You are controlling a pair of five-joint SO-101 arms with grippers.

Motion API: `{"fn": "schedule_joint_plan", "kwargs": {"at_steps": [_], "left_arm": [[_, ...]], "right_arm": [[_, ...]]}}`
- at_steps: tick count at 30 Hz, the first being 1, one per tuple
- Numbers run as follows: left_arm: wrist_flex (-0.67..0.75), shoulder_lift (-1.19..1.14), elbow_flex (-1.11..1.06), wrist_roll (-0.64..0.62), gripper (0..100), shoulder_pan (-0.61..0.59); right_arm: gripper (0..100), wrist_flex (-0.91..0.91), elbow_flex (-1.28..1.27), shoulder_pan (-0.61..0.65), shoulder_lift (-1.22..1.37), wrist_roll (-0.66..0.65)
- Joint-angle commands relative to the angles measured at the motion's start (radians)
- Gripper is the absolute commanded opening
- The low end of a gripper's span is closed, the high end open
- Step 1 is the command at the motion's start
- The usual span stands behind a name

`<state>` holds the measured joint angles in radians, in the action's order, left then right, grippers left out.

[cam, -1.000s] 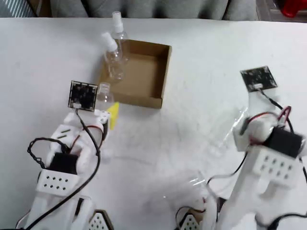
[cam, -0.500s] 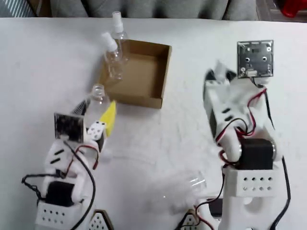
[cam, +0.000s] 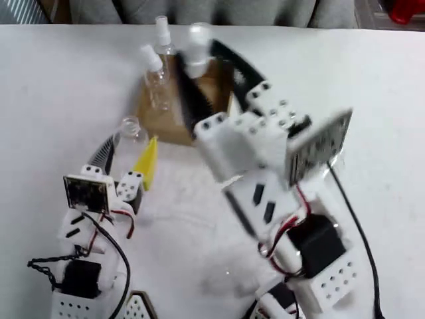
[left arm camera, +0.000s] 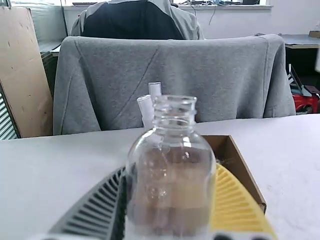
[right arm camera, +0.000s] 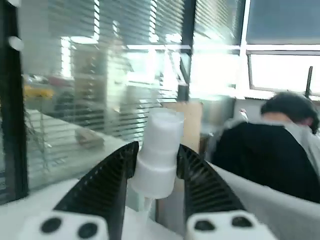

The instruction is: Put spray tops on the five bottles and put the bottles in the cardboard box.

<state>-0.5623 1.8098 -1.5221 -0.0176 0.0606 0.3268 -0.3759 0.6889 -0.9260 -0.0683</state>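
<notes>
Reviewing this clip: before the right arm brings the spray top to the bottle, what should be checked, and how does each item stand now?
1. Grip of the left gripper on the uncapped bottle: ok, shut on it.
2. Bottle upright, neck free: ok.
3. Grip of the right gripper on the spray top: ok.
4. Spray top lined up over the bottle's neck: not ok, it hangs over by the cardboard box.
5. Whether the two capped bottles stand inside the box: cannot tell.
</notes>
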Motion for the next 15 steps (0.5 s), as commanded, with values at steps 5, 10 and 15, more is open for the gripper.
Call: {"fn": "schedule_joint_plan", "kwargs": {"at_steps": [5,10,15], "left_arm": [[0.11,0.019,-0.026,-0.011,2,-0.001],[0.287,0.019,-0.129,-0.041,2,0.024],[0.342,0.019,-0.17,-0.114,2,0.041]], "right_arm": [[1.5,-0.157,-0.051,0.114,0.028,-0.127],[1.5,-0.297,-0.11,0.119,0.035,-0.127],[1.5,-0.352,-0.147,0.114,0.036,-0.037]]}}
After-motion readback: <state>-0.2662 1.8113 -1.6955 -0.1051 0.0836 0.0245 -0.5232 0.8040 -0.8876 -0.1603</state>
